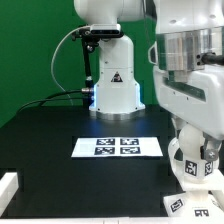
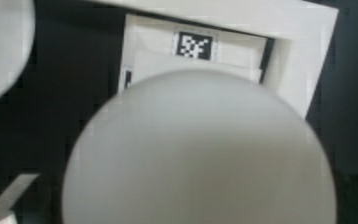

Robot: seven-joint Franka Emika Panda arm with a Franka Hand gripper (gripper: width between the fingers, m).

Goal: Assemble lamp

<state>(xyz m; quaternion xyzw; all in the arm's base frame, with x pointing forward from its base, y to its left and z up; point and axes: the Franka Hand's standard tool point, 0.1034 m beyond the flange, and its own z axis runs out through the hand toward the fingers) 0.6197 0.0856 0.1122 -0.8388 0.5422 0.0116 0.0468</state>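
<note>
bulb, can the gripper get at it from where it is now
Probably yes. The gripper hangs close over the bulb, whose round head fills most of the wrist view with nothing in between. Whether the jaws stand wide enough I cannot tell.

Round white bulb (image 2: 202, 150) over tagged square white base (image 2: 229, 22), exterior view's right.

Black table (image 1: 40, 140) bears marker board (image 1: 118, 146); lamp base (image 1: 190, 172)

The thin flat marker board (image 1: 118, 146) is white with black-and-white square tags, the table (image 1: 40, 140) is black, the wall (image 1: 30, 40) behind green, the round plastic bulb (image 2: 194, 150) white.
</note>
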